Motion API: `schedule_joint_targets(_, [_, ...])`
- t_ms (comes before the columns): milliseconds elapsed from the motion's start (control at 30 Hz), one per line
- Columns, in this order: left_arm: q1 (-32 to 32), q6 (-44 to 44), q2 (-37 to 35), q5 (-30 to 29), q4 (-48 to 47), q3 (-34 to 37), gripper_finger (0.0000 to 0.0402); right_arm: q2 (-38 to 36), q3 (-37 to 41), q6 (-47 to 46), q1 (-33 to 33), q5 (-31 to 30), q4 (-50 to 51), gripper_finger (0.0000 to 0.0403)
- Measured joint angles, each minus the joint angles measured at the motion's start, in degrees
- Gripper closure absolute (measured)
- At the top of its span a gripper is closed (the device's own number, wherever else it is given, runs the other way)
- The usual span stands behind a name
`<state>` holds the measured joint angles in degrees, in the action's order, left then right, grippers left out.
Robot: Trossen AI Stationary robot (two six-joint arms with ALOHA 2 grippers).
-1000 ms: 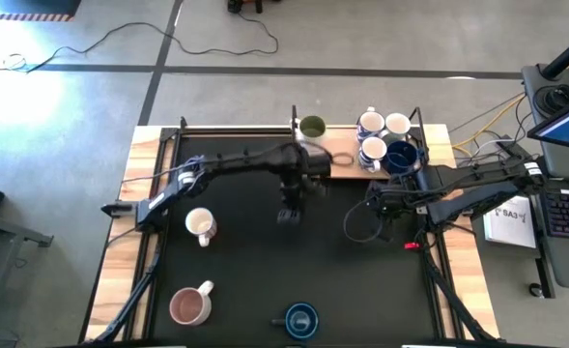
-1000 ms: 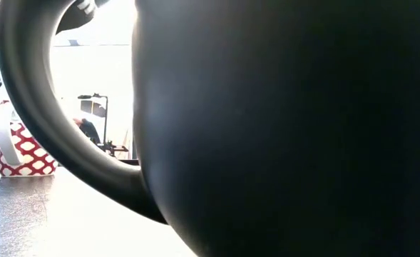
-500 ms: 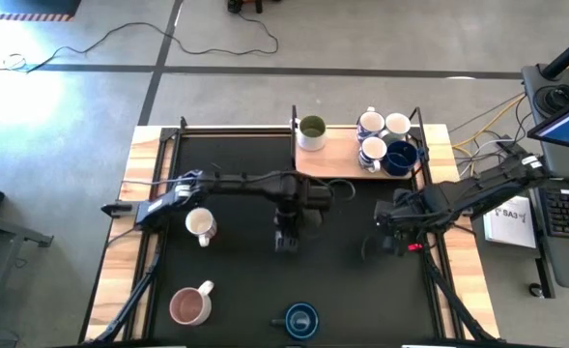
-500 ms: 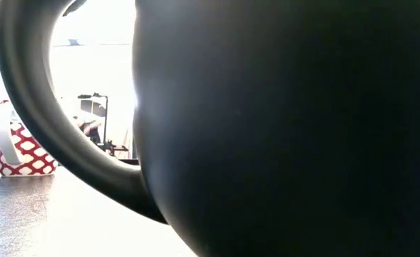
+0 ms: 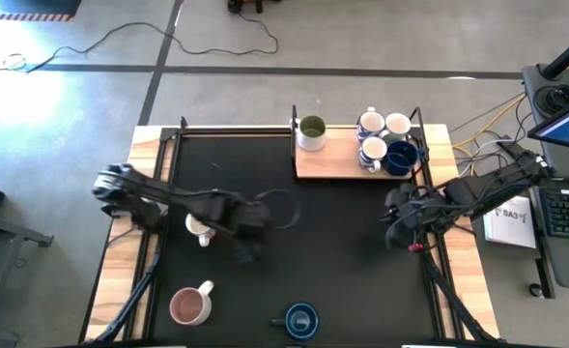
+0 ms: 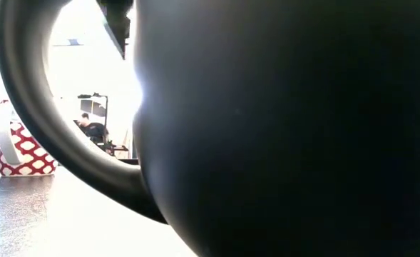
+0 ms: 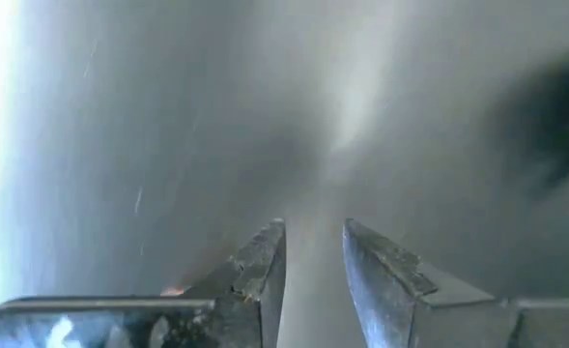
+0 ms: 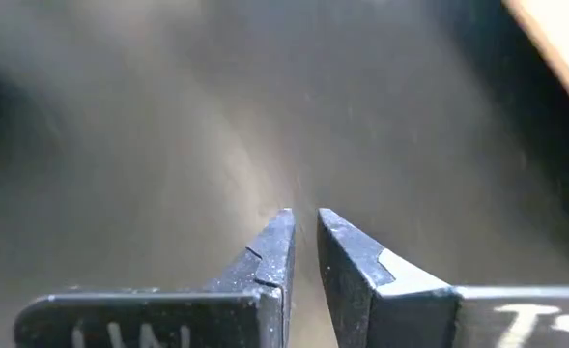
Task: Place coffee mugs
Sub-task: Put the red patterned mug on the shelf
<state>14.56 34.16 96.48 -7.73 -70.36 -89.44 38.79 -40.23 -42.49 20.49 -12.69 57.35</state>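
Eight mugs show from above, none of them in my grasp. Five stand on the wooden board (image 5: 334,164) at the far edge: a green-lined mug (image 5: 312,131) alone at its left end, and a tight cluster of four (image 5: 385,141), white and dark blue, touching one another at its right end. Three more sit on the black mat (image 5: 342,261): a white mug (image 5: 201,227) on the left, a pink mug (image 5: 190,306) near the front left corner, and a dark blue mug (image 5: 300,319) at the front edge.

My left gripper (image 5: 246,253) hangs over the mat just beside the white mug, on its right, apart from it. My left wrist view shows what the overhead one cannot: the fingers (image 7: 261,271) stand a little apart with only bare mat between them, so that hand is loose and empty. My right gripper (image 5: 392,235) is over the mat's right side, in front of the board and well apart from the cluster. Its wrist view shows the fingertips (image 8: 276,253) nearly together, a thin slit left, gripping nothing.

From table height, one dark mug (image 6: 281,128) fills nearly everything, and to the left of its handle a white mug with a red pattern (image 6: 21,150) appears, which I cannot match to the overhead view.
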Motion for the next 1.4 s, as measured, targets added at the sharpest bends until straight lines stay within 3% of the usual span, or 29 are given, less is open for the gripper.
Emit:
schedule_joint_targets(267, [0.3, 18.6, -17.8, 0.2, 4.4, 25.9, 0.0312, 0.6, -0.5, 3.5, 0.0, -2.4, -8.9, 0.0365])
schedule_joint_targets(500, [0.7, 30.1, -27.5, -0.4, 6.0, 36.8, 0.0312, 2.5, -0.5, 3.5, 0.0, -2.4, -9.4, 0.0365])
schedule_joint_targets(900, [0.6, 29.3, -29.1, 0.0, 14.7, 43.5, 0.0315, 3.7, -0.5, 4.2, 0.0, -1.9, -9.3, 0.0365])
schedule_joint_targets(1233, [0.4, 25.8, -26.8, -0.1, 15.9, 42.2, 0.0387, 3.7, -0.5, 4.1, 0.0, -1.9, -9.3, 0.0365])
schedule_joint_targets(1400, [0.0, 22.3, -25.7, -0.5, 17.6, 39.7, 0.0387, 3.7, -0.5, 4.1, 0.0, -1.9, -9.3, 0.0365])
